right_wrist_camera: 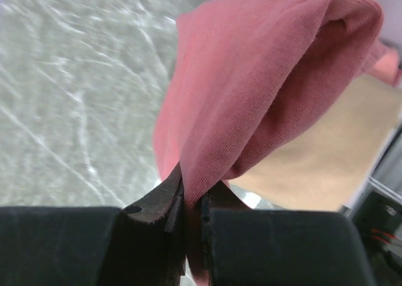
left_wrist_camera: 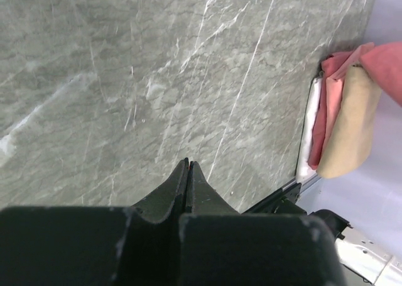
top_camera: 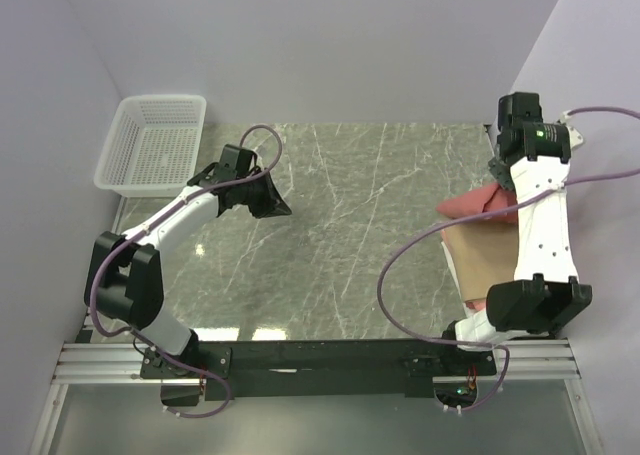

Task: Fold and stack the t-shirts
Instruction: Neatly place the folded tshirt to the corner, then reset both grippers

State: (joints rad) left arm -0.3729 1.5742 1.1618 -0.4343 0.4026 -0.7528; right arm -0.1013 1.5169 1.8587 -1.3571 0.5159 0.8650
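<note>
Right wrist view, and we see the right gripper (right_wrist_camera: pixel 191 201) clamped on a fold of the red shirt (right_wrist_camera: pixel 251 97), with the cloth bunched in a soft hood directly above the folded stack (left_wrist_camera: pixel 345 135). To do this well, we'd lay the red shirt down on the stack before letting go, so the trailing hem doesn't drag the tan shirt (right_wrist_camera: pixel 326 154) off the top. Hold that pinch firm: only a small fold of thin knit is caught. The left gripper (left_wrist_camera: pixel 188 168) hangs clenched on nothing, well away from the stack over bare table (top_camera: pixel 350 225). We reckon it needn't take a second corner for spreading. The red shirt looks salmon-toned, fine-ribbed, draped and already folded. In the stack, under the tan one, lie a pink shirt (left_wrist_camera: pixel 328 104) and a white shirt (left_wrist_camera: pixel 309 126).
</note>
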